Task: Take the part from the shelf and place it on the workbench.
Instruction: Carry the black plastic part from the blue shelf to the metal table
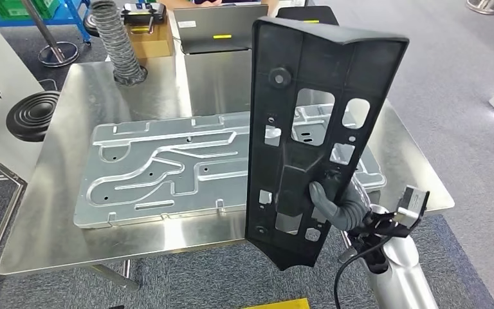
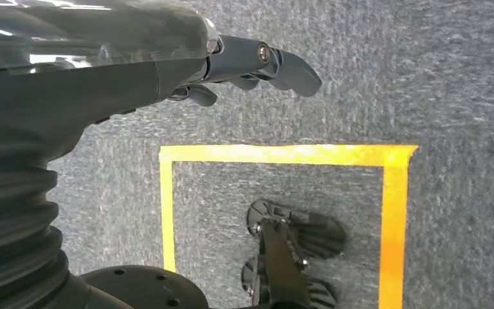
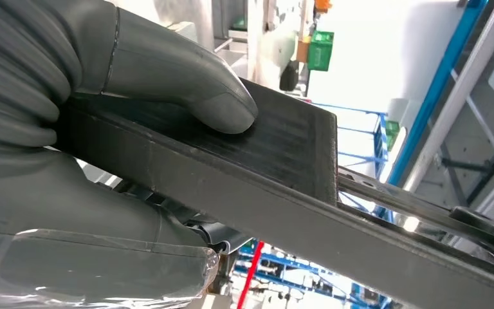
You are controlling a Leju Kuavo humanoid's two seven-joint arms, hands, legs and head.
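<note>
A long black plastic part [image 1: 309, 129] with several cut-outs stands upright in front of me, over the near right edge of the steel workbench [image 1: 58, 212]. My right hand [image 1: 334, 205] grips it near its lower end, fingers around its right edge. In the right wrist view the thumb [image 3: 180, 77] presses on the part's flat black edge [image 3: 283, 148]. My left hand [image 2: 257, 61] hangs at my side above the carpet, fingers apart and holding nothing.
A large stamped metal plate [image 1: 186, 167] lies flat across the middle of the workbench. A grey ribbed hose [image 1: 119, 45] and a cardboard box [image 1: 151, 38] stand at the back. A black ribbed disc [image 1: 32, 114] sits at the left. Yellow floor tape [image 2: 283, 154] marks the carpet.
</note>
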